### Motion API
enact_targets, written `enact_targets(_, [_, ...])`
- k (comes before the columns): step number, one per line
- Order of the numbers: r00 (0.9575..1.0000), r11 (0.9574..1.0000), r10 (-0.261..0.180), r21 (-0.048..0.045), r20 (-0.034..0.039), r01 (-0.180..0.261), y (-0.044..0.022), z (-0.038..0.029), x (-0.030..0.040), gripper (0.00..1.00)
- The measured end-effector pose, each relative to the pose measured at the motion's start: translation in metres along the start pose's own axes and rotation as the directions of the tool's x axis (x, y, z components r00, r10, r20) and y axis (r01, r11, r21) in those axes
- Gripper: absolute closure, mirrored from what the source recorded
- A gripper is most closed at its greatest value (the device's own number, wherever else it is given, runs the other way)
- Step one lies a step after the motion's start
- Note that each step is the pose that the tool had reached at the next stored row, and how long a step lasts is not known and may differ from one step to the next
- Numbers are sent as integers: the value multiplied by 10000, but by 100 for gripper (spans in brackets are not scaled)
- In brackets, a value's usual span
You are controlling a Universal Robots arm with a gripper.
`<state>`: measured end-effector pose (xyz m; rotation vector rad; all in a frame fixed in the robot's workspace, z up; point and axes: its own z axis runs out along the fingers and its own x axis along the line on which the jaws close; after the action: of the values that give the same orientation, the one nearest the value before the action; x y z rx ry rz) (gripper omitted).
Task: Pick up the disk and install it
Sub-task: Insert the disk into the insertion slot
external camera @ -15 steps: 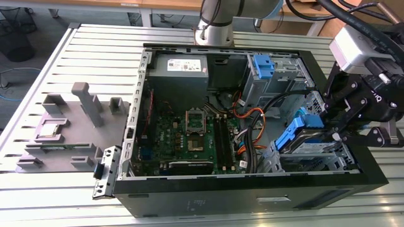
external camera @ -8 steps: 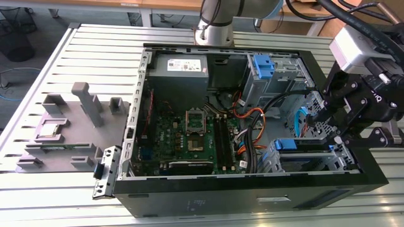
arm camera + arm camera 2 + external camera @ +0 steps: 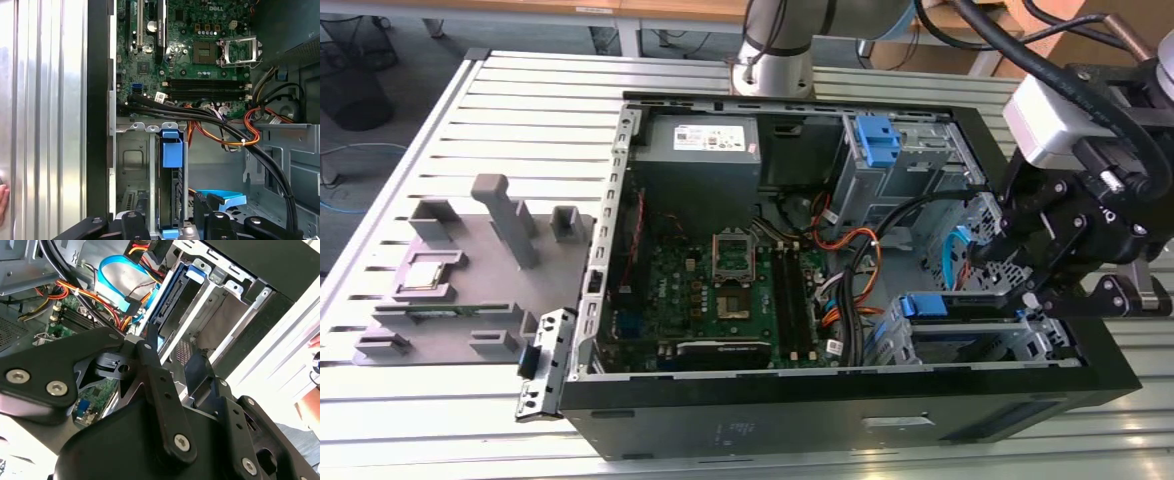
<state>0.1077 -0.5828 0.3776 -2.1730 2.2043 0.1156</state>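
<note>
While the disk [image 3: 947, 305] stands in its cage [image 3: 974, 345], lower right of the exterior view, the jaws are spread either side of it. A straight, gentle push should seat it well.

Slatted metal table [image 3: 520, 90], open black computer case [image 3: 787, 425] lying on it, grey fixture tray [image 3: 494, 300] just beside
</note>
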Motion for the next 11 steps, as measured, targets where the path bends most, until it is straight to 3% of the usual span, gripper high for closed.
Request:
enact_targets(7, [10000, 10000, -7, 83, 0, 7, 31, 94, 8, 52])
enact_targets(11, [10000, 10000, -7, 87, -2, 7, 33, 105, 9, 52])
